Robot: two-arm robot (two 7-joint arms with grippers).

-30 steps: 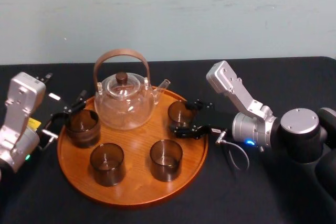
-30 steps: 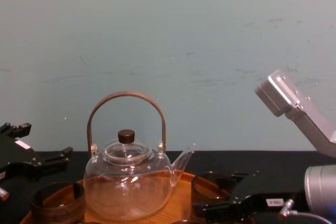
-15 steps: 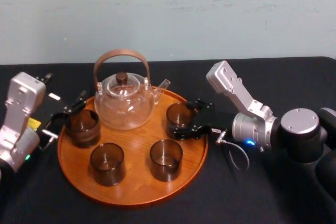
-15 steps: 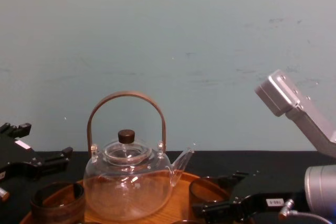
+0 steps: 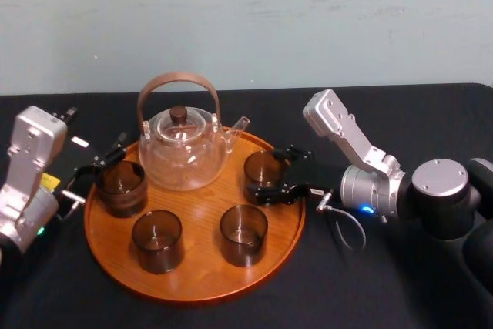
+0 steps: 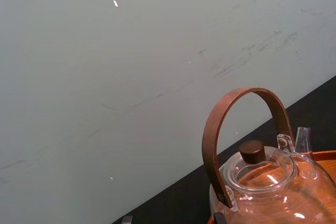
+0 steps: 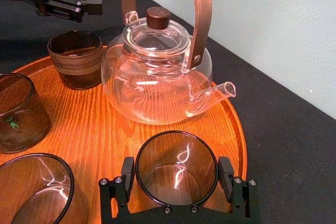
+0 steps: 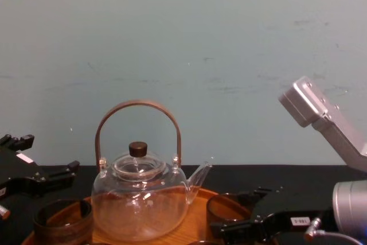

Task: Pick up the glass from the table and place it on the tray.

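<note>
The glass point(image 5: 264, 169) is a dark clear tumbler standing on the right side of the round wooden tray point(image 5: 200, 283), just in front of the teapot's spout. My right gripper point(image 5: 267, 176) reaches in from the right and is open around it. In the right wrist view the glass point(image 7: 176, 169) sits between the two black fingers point(image 7: 127, 174), which stand open at its sides. The chest view shows the same glass point(image 8: 226, 206) low down, with the right gripper point(image 8: 252, 213) around it. My left gripper point(image 5: 98, 171) stands open at the tray's left rim.
A clear glass teapot point(image 5: 183, 148) with a brown arched handle stands at the back of the tray. Three more tumblers rest on the tray: one at the left point(image 5: 121, 186), two at the front point(image 5: 157, 240) point(image 5: 243, 234). Black cloth covers the table point(image 5: 370, 283).
Over the last second my right gripper opened slightly wider. The left arm has not moved.
</note>
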